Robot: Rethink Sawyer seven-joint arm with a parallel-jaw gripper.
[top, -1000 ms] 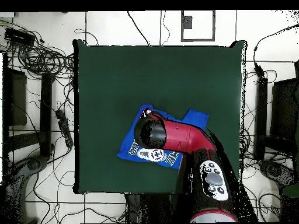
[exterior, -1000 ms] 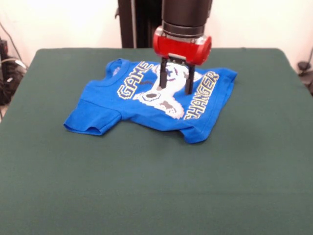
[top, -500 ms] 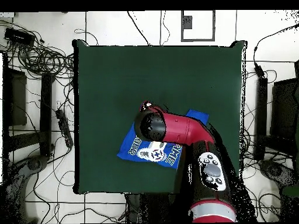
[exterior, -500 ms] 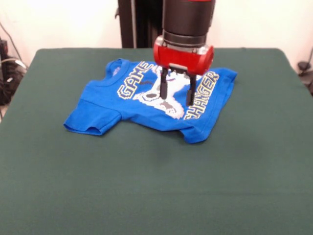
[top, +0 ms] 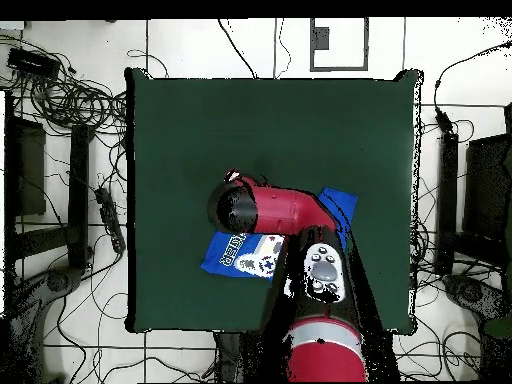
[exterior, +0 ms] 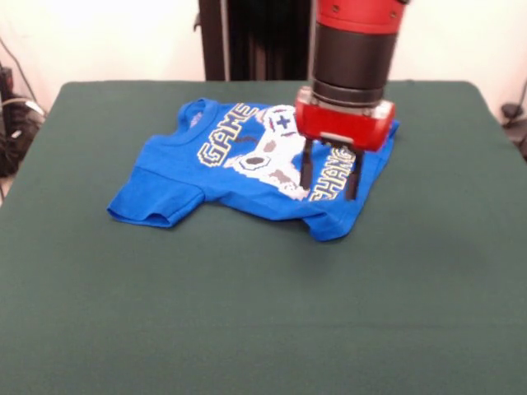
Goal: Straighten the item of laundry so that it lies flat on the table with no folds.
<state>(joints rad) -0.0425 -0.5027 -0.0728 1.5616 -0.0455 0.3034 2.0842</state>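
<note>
The blue T-shirt [exterior: 239, 169] lies on the green table [exterior: 247, 313], print side up, its collar at the back left and a sleeve at the front left. Its right end is bunched, with a fold along the front right corner. My gripper [exterior: 329, 190] is open and empty, its fingers pointing down just over the "CHANGER" lettering near that right end. In the overhead view the arm [top: 290, 210] covers the gripper and much of the shirt [top: 245, 256]; blue cloth shows on both sides of it.
The black pedestal [exterior: 247, 37] stands behind the table's far edge. Cables [top: 70, 100] and dark equipment [top: 25, 165] lie on the floor around the table [top: 270, 130]. More cables [exterior: 12, 123] show at the left edge of the front view.
My gripper has moved right across the shirt in the front view, from over the controller print to over the "CHANGER" lettering. It stayed open. The shirt has not moved.
</note>
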